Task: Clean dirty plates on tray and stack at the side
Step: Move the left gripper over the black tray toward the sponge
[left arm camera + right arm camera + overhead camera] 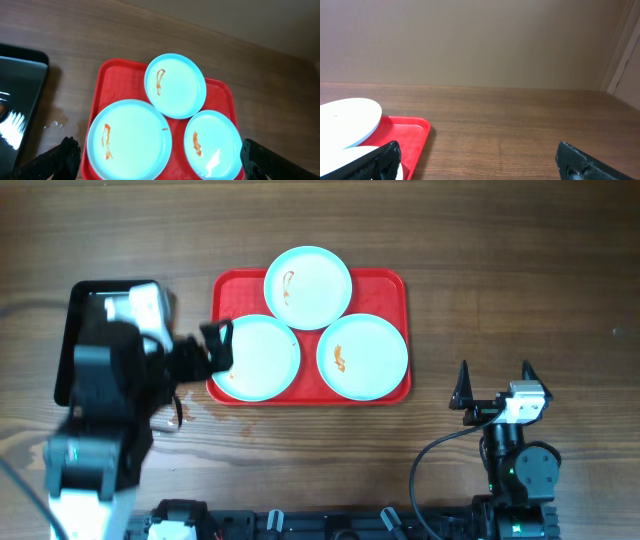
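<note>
The red tray (385,285) lies mid-table with three pale plates on it. The far plate (308,288), the left plate (262,360) and the right plate (362,356) each carry an orange-red smear. The far plate overlaps the edges of the other two. My left gripper (214,346) is open and empty, held above the tray's left edge. In the left wrist view its fingers (160,167) frame the tray (107,80) and all three plates (175,85) (130,140) (215,145). My right gripper (495,385) is open and empty, right of the tray; its own view (480,165) shows the tray corner (407,132) and a plate (347,117).
A black rectangular pan (68,345) lies left of the tray, partly under my left arm; it also shows in the left wrist view (20,95). Small sauce spots and wet marks lie on the wood near the tray's front left corner (181,416).
</note>
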Tool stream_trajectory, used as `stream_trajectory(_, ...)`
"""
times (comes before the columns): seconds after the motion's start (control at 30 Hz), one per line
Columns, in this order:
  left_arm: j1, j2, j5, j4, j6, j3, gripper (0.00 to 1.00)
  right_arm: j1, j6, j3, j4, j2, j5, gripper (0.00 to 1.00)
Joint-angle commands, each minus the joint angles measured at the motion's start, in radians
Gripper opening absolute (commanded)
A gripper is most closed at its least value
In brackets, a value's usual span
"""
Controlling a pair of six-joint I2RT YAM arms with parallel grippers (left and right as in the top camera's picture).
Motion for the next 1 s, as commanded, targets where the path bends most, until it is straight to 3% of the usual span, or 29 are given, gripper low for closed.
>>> stream_trajectory(0.0,0.008,0.099,0.029,-0.006,-0.002,0.095,1.0,-0.006,-0.005,-0.001,0.003,-0.01,-0.013,1.0)
stream_trajectory(0.07,0.028,0.15,-0.026,-0.035,-0.116,0.149,1.0,-0.006,-0.005,-0.001,0.003,-0.01,-0.013,1.0)
stream_trajectory(0.3,0.198,0.449,-0.124,-0.392,-0.222,0.478,1.0,-0.006,-0.005,-0.001,0.003,-0.01,-0.013,1.0)
stream_trajectory(0.43,0.324,0.572,-0.098,-0.369,-0.323,0.525,1.0,-0.006,-0.005,-0.001,0.003,-0.01,-0.013,1.0)
stream_trajectory(0.77,0.495,0.79,-0.058,-0.285,-0.327,0.524,1.0,-0.006,-0.005,-0.001,0.003,-0.01,-0.013,1.0)
stream_trajectory(0.87,0.516,0.864,-0.071,-0.274,-0.327,0.524,0.63,-0.006,-0.005,-0.001,0.003,-0.01,-0.013,1.0)
stream_trajectory(0.97,0.528,0.932,-0.123,-0.274,-0.327,0.524,0.6,-0.006,-0.005,-0.001,0.003,-0.01,-0.013,1.0)
